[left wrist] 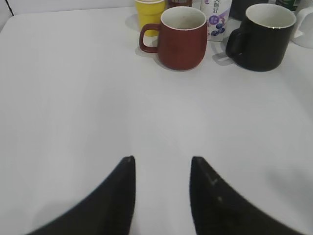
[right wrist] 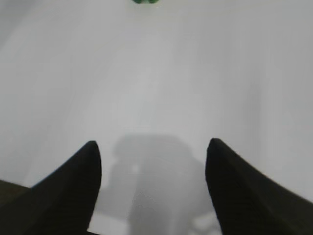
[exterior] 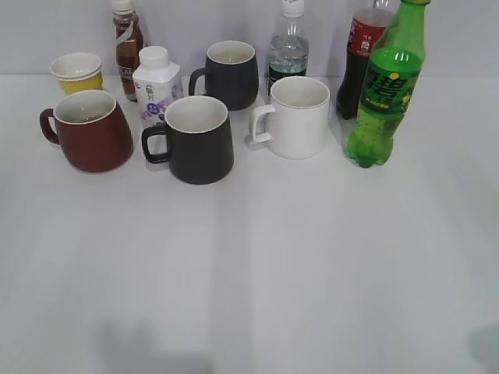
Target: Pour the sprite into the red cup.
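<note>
The sprite (exterior: 386, 93), a tall green bottle with a green-and-yellow label, stands upright at the back right of the white table; only its base (right wrist: 145, 1) shows at the top edge of the right wrist view. The red cup (exterior: 90, 130), dark red with a white inside and its handle to the left, stands at the back left and also shows in the left wrist view (left wrist: 182, 39). My left gripper (left wrist: 162, 161) is open and empty, well short of the red cup. My right gripper (right wrist: 152, 146) is open and empty, far short of the sprite. Neither gripper shows in the exterior view.
Between cup and sprite stand a black mug (exterior: 196, 140), a second black mug (exterior: 230, 73), a white mug (exterior: 296, 117), a white milk carton (exterior: 156, 87), a yellow paper cup (exterior: 78, 72), a brown drink bottle (exterior: 127, 43), a water bottle (exterior: 288, 47) and a cola bottle (exterior: 360, 54).
</note>
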Tool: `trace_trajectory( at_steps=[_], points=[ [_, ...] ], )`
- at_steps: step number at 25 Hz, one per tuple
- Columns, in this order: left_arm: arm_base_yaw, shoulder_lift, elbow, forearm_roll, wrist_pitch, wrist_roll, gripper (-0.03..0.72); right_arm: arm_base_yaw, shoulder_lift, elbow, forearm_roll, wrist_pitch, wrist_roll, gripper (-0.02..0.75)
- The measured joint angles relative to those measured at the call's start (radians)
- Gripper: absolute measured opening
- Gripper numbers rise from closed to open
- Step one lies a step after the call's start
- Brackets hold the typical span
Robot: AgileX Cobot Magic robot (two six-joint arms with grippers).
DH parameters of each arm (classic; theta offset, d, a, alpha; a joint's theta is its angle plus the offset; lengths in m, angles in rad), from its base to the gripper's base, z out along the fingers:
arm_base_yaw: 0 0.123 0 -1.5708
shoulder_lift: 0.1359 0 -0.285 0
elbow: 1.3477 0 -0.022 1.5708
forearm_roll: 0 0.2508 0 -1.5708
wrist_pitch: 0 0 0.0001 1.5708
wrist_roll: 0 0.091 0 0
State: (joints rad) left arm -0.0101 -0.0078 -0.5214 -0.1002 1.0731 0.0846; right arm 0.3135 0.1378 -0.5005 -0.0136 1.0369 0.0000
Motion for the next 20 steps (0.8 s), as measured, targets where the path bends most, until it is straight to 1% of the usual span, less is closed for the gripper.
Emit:
trace_trajectory(
  at_steps=[2, 4, 8, 10, 13, 20],
  points=[
    [0.000, 0.000, 0.000, 0.000, 0.000, 0.000, 0.293, -0.005, 0.000, 0.000, 0.001, 0.000, 0.000, 0.501],
    [0.000, 0.000, 0.000, 0.000, 0.000, 0.000, 0.293, -0.042, 0.000, 0.000, 0.002, 0.000, 0.000, 0.501],
    [0.000, 0.000, 0.000, -0.001, 0.000, 0.000, 0.293, -0.186, -0.026, 0.000, 0.003, 0.000, 0.000, 0.501],
    [0.000, 0.000, 0.000, -0.001, -0.001, 0.000, 0.293, -0.241, -0.070, 0.000, 0.003, 0.000, 0.000, 0.501],
    [0.000, 0.000, 0.001, -0.001, -0.001, 0.000, 0.293, -0.267, -0.138, 0.000, 0.006, 0.003, 0.000, 0.501],
    [0.000, 0.000, 0.001, -0.001, -0.003, 0.000, 0.293, -0.270, -0.146, 0.000, 0.014, 0.003, 0.000, 0.501]
  ],
)
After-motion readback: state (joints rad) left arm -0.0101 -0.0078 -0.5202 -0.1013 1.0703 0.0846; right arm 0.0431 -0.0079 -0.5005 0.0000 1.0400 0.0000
